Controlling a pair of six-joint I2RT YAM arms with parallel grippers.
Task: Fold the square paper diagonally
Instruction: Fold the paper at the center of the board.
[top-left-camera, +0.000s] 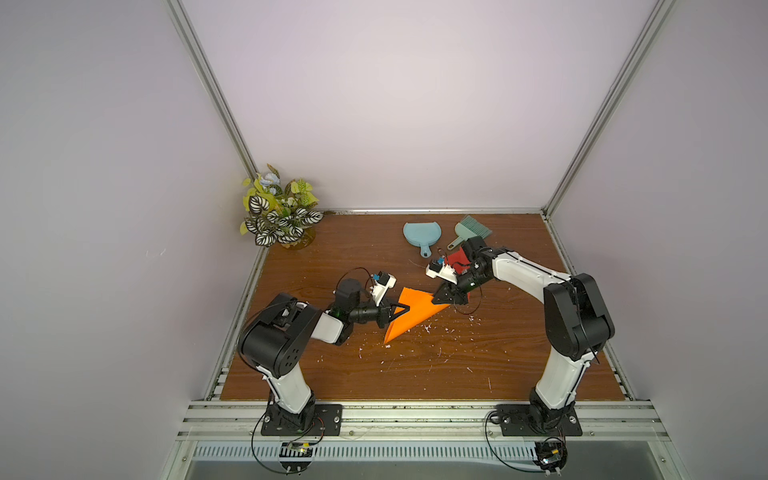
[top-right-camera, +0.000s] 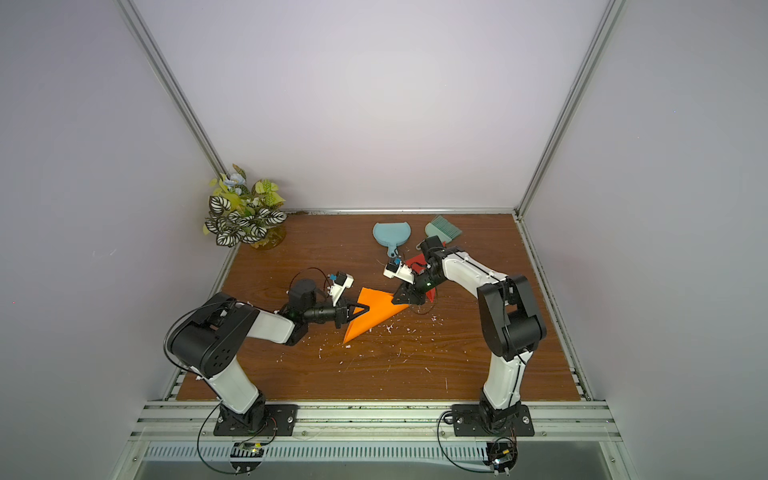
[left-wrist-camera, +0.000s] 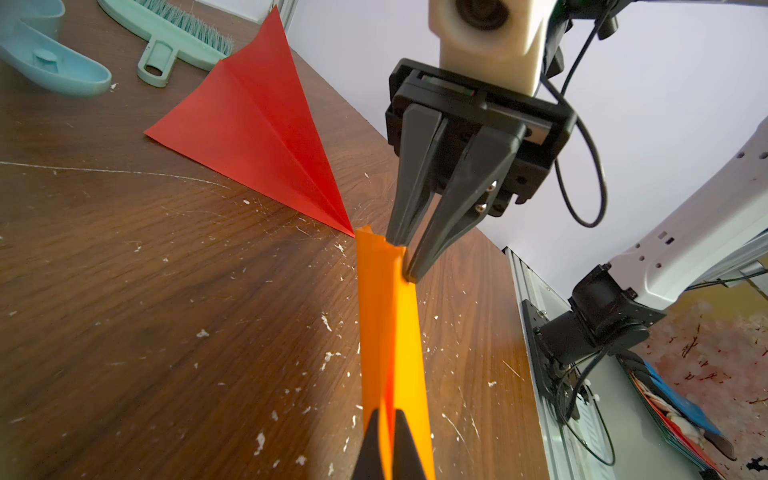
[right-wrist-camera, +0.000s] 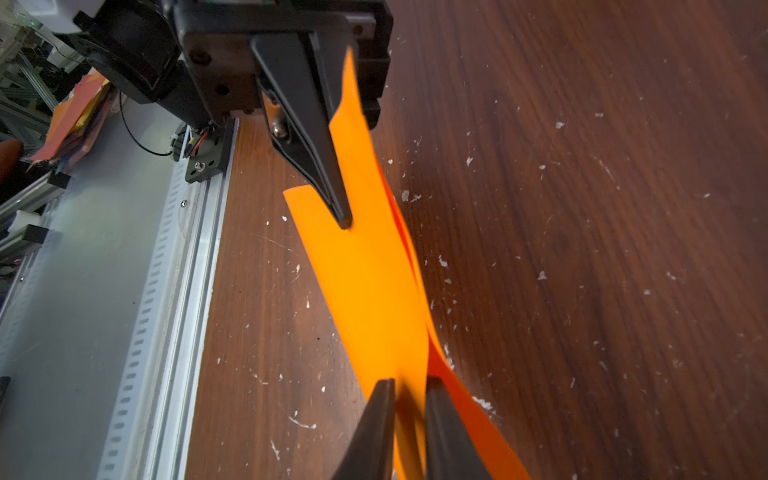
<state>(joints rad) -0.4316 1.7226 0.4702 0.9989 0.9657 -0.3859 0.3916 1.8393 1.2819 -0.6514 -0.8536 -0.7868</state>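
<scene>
Now, at the front edge, we see the wooden surface (top-left-camera: 374, 374) bare but for white scraps (top-left-camera: 426, 330) toward its middle. Next comes the left end effector (left-wrist-camera: 387, 415), reaching in level and clamped tight on one side of the orange paper (top-left-camera: 417, 313). The paper, already doubled into a triangle, hangs between the two arms near the middle of the surface, only its nearest tip low by the scraps; whether that tip touches the wood we cannot tell. In the right wrist view its two layers gape apart, so we judge the fold formed but not yet creased. Beyond, the right end effector (left-wrist-camera: 402, 259) straddles the far corner, a finger on each side with a narrow gap between; we cannot tell whether it actually pinches the sheet. We take it that holding both ends off the wood lets the arms line up the layers before laying them down. Farther back lies a folded red paper (left-wrist-camera: 257, 124), its point just beside the orange corner, then a blue dustpan (top-left-camera: 419, 235), a green brush (top-left-camera: 471, 228), and a potted plant (top-left-camera: 280, 212) in the back corner.
</scene>
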